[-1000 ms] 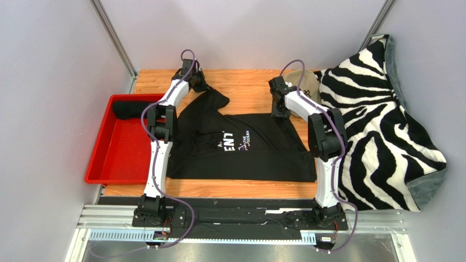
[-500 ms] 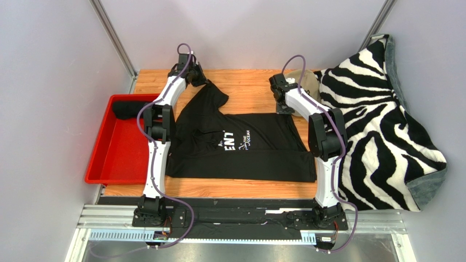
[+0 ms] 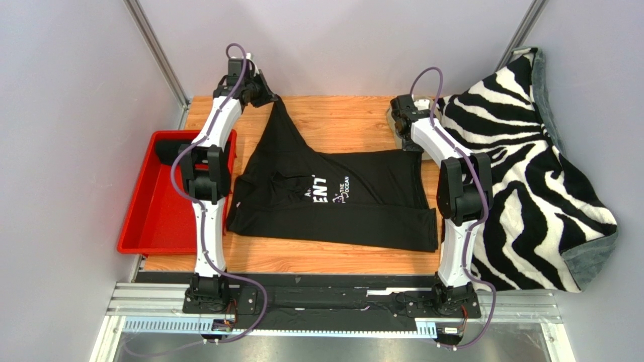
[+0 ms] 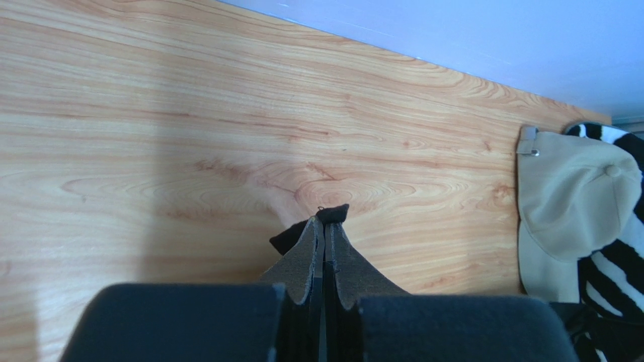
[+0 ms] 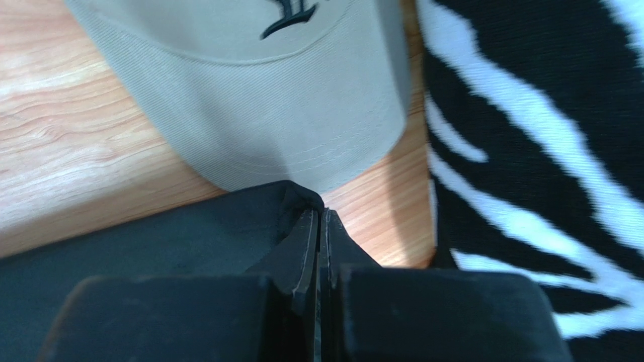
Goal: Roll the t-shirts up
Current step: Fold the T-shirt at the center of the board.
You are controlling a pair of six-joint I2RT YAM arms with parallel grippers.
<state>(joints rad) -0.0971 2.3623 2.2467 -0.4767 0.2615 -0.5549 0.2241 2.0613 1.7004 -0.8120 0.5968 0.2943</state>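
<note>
A black t-shirt (image 3: 332,200) with white lettering lies spread on the wooden table (image 3: 340,121). My left gripper (image 3: 272,98) is at the back left, shut on a corner of the shirt, which stretches to a point there. In the left wrist view a bit of black cloth (image 4: 333,213) sticks out past the closed left gripper (image 4: 325,224). My right gripper (image 3: 410,145) is shut on the shirt's back right corner. In the right wrist view the right gripper (image 5: 319,219) pinches the black cloth (image 5: 174,241). A second black t-shirt (image 3: 172,148) lies rolled in the red tray (image 3: 155,219).
A tan cap (image 5: 249,90) lies just beyond the right gripper and shows in the left wrist view (image 4: 574,196). The zebra-striped blanket (image 3: 529,173) covers the table's right side, close to the right arm, and shows in the right wrist view (image 5: 544,113). The red tray sits left of the table.
Both grippers have moved toward the back with the cloth in them, the left further left, the right to the right. The shirt's back edge is pulled out and the left corner stretched to a point.
</note>
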